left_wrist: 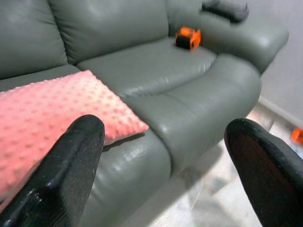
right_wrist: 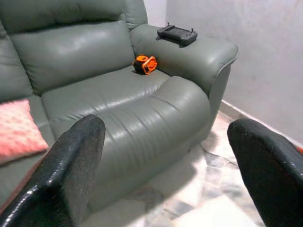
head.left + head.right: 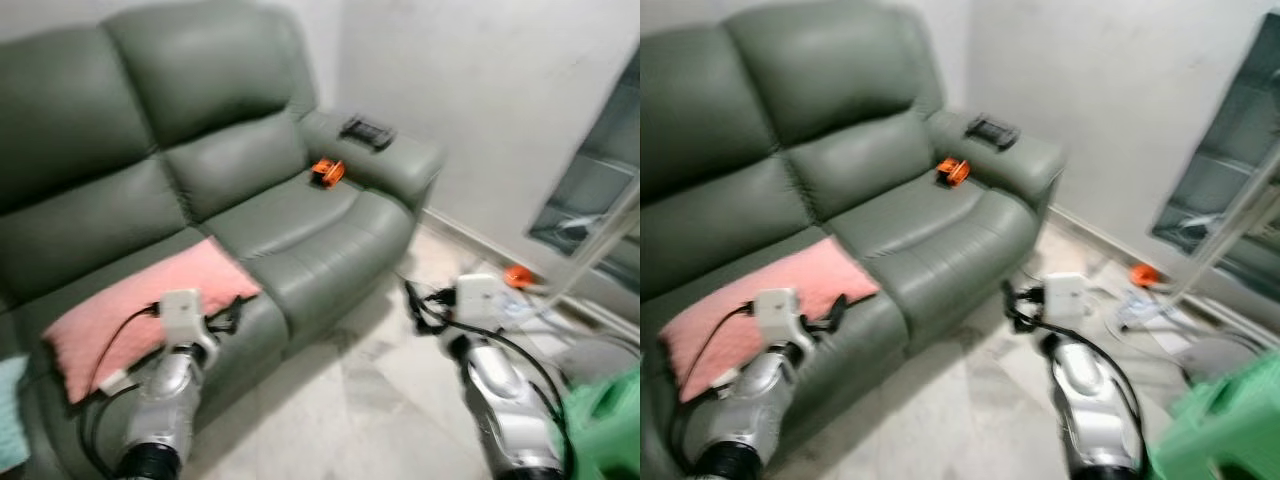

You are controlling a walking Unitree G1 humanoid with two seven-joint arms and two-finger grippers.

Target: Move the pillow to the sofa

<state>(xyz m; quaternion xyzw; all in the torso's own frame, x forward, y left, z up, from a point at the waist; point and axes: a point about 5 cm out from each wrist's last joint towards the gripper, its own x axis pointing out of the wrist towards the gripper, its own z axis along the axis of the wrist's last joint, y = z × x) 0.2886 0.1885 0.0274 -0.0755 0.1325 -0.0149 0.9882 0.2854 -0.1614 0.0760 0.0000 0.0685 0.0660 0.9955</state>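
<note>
A pink nubbly pillow (image 3: 130, 310) lies flat on the left seat of the grey-green leather sofa (image 3: 300, 235), one corner reaching the front edge of the cushion. My left gripper (image 3: 225, 318) hovers just off that corner, in front of the seat. In the left wrist view its fingers (image 1: 71, 161) stand wide apart, open, with nothing between them and the pillow (image 1: 47, 113) just beyond. My right gripper (image 3: 420, 305) is over the floor in front of the sofa's right seat, open and holding nothing, as its fingers (image 2: 71, 161) show in the right wrist view.
A small orange object (image 3: 327, 172) sits at the back of the right seat. A black controller (image 3: 367, 131) rests on the right armrest. On the floor to the right are an orange item (image 3: 517, 275), cables and a green object (image 3: 600, 420). The wall is close behind.
</note>
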